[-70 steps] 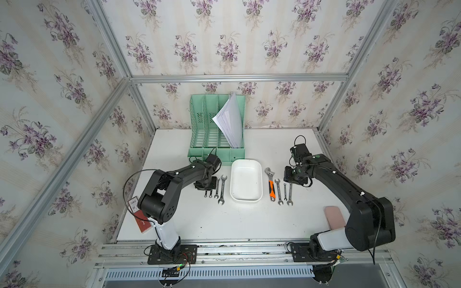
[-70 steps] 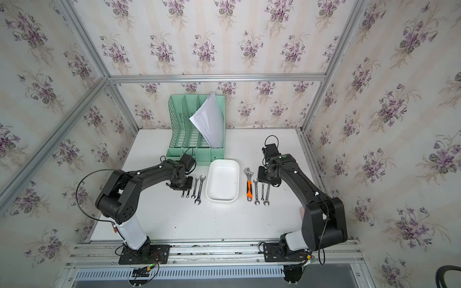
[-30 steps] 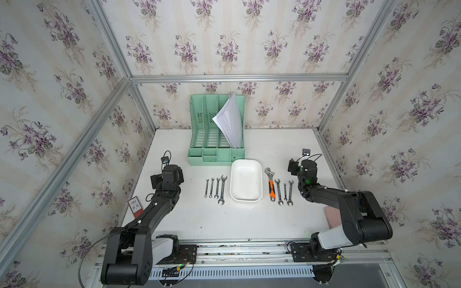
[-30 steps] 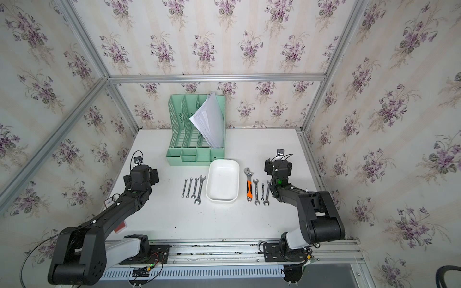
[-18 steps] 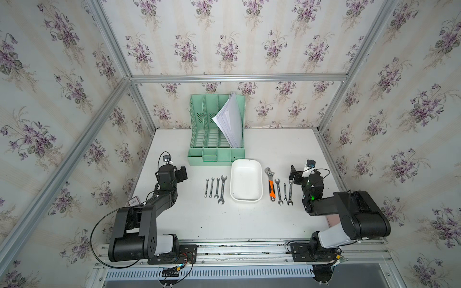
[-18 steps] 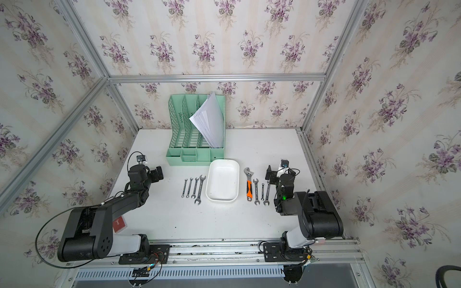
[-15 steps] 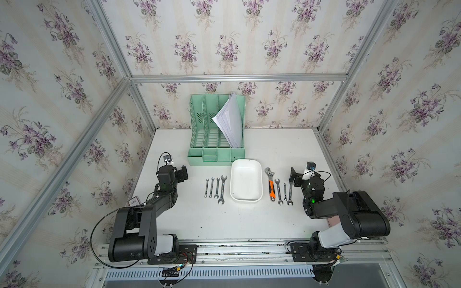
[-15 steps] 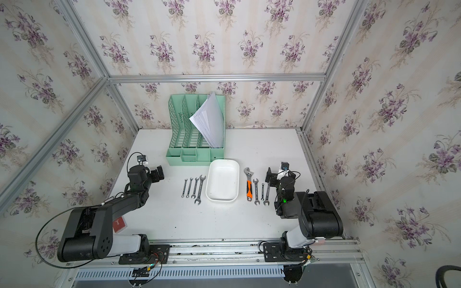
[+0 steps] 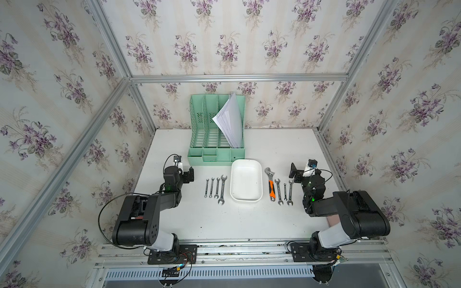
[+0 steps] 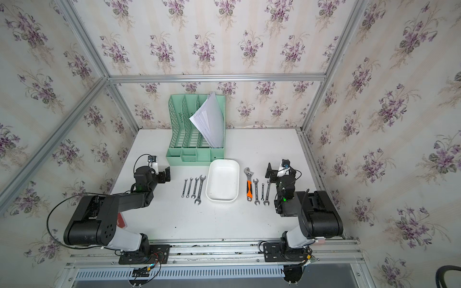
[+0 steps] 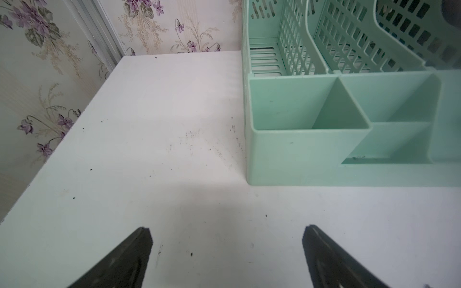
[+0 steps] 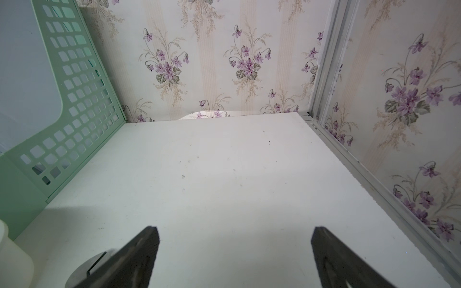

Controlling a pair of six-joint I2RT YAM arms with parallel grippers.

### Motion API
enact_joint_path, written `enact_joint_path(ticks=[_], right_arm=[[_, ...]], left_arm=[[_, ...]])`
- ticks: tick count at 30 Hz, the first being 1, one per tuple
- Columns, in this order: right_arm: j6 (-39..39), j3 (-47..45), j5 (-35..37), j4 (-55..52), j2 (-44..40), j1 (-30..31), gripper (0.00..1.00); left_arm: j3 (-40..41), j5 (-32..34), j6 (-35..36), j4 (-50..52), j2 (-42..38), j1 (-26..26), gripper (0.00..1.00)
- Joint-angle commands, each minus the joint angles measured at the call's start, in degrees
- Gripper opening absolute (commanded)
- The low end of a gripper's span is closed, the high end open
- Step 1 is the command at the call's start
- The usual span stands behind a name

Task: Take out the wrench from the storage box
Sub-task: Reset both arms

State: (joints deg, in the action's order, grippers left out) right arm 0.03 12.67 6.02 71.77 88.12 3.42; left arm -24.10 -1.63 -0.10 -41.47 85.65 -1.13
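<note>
The white storage box (image 9: 246, 180) (image 10: 222, 180) sits mid-table with nothing inside it. Several silver wrenches (image 9: 216, 187) (image 10: 194, 187) lie in a row on the table to its left. On its right lie an orange-handled adjustable wrench (image 9: 270, 185) (image 10: 248, 185) and three silver wrenches (image 9: 284, 188). My left gripper (image 9: 184, 172) (image 11: 228, 249) hangs open and empty left of the left row. My right gripper (image 9: 302, 171) (image 12: 235, 249) is open and empty right of the right row. Both arms are folded back near the table's sides.
A mint-green file organizer (image 9: 217, 139) (image 11: 324, 124) holding white papers (image 9: 230, 124) stands at the back, just behind the box. Its perforated side (image 12: 74, 112) is visible in the right wrist view. Metal frame rails and flowered walls enclose the table.
Both arms have pulled back from above the wrench rows and folded toward the front. The right jaws have spread wide open. The wrenches and box have stayed put.
</note>
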Motion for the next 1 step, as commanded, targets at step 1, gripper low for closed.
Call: enact_joint_path(ticks=[1], right_arm=[[0.32, 0.11, 0.13, 0.87, -0.15, -0.06, 1.00]], left_arm=[[-0.64, 0.55, 1.24, 0.49, -0.27, 0.25, 0.99]])
